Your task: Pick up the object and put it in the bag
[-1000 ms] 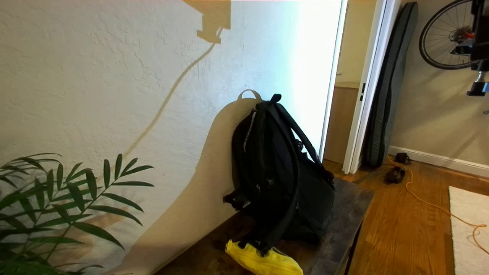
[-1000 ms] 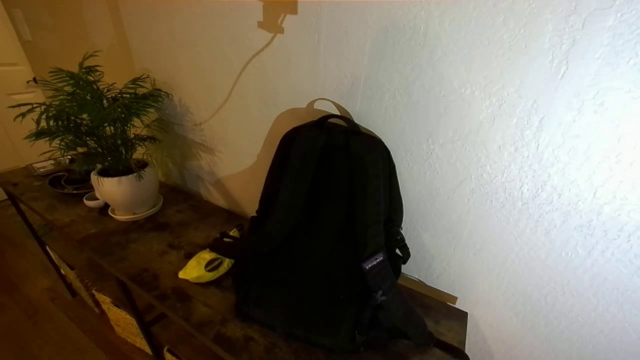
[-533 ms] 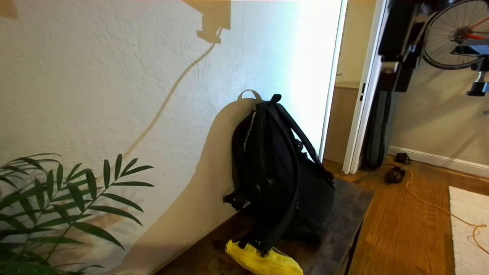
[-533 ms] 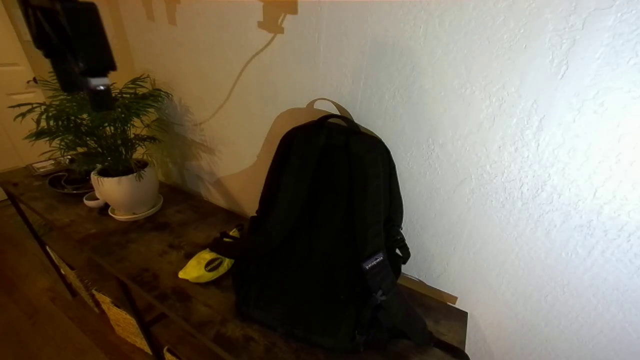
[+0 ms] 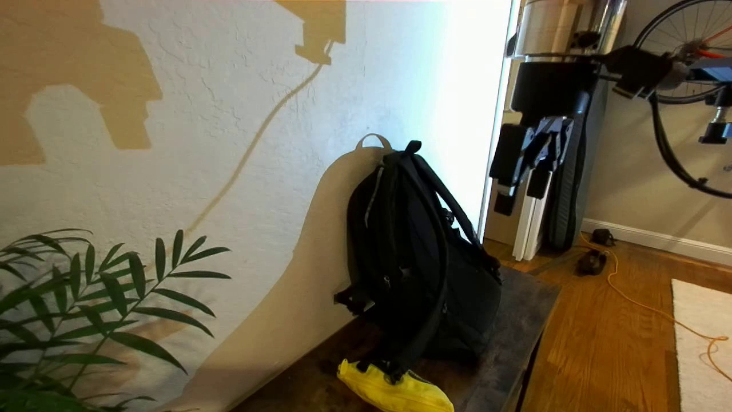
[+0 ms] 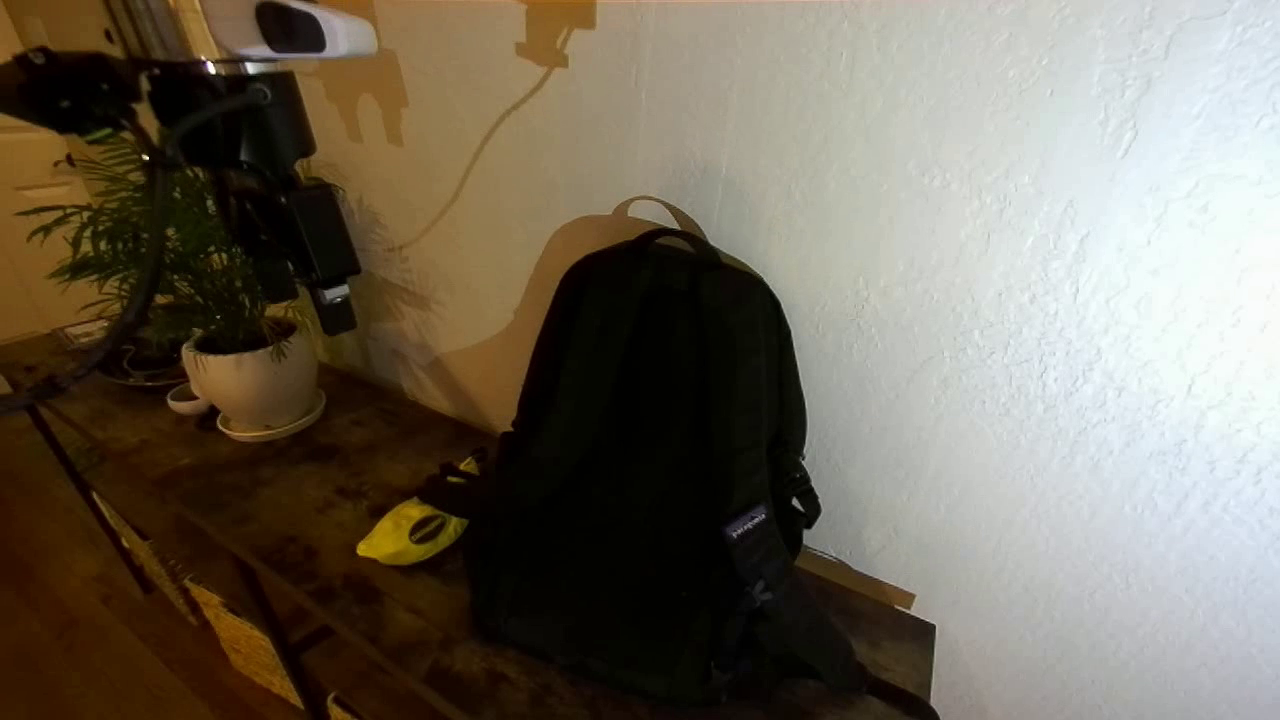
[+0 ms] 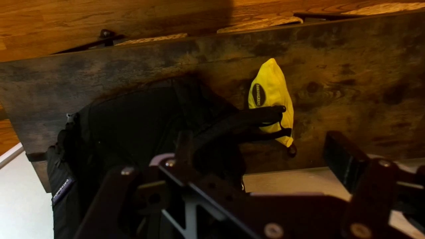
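Hanging lower than before, the fingers [image 7: 345, 161] stand spread, yellow pouch [image 7: 274, 86] unmoved partly under the backpack's [image 5: 400, 246] strap [image 7: 250, 118]

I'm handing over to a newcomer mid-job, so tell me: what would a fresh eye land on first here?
A bright yellow, pointed cloth pouch with a dark oval label, lying on the dark brown wooden tabletop, a black fabric strap across it. Beside it stands the large black fabric backpack, upright near the pale, textured wall. Then the open black claw, hanging in the air, higher than the pouch, holding nothing.
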Controlling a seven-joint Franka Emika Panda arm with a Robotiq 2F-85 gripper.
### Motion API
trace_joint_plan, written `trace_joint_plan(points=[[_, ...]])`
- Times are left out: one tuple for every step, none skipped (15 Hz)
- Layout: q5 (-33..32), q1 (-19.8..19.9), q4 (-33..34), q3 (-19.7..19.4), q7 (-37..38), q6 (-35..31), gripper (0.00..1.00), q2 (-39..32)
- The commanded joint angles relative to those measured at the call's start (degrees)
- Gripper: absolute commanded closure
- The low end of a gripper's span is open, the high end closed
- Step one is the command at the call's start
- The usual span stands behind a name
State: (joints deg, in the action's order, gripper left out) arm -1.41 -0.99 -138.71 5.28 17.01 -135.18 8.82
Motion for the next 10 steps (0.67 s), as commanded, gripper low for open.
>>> trace_joint_plan(points=[[-0.1, -0.3, 0.1, -0.2, 0.1, 0.0, 0.00, -0.6], [-0.1, -0.4, 0.1, -0.3, 0.1, 0.0, 0.00, -0.8], [-0.1, -0.4, 0.2, -0.3, 0.1, 0.0, 0.00, -0.8], [-0.1, -0.4, 0.3, -0.3, 0.1, 0.0, 0.00, -0.8], [-0.1, -0.4, 0.4, -0.3, 0.0, 0.0, 0.00, -0.8], [-0.1, -0.4, 0.4, -0.3, 0.0, 0.0, 0.00, -0.8], [-0.1, -0.4, 0.4, -0.3, 0.0, 0.0, 0.00, -0.8], [-0.1, -0.4, 0.4, -0.3, 0.0, 0.0, 0.00, -0.8], [0.8, -0.5, 0.3, -0.5, -0.4, -0.5, 0.00, -1.2], [1.3, -0.4, -0.1, -0.6, -0.5, -3.0, 0.00, -2.2]])
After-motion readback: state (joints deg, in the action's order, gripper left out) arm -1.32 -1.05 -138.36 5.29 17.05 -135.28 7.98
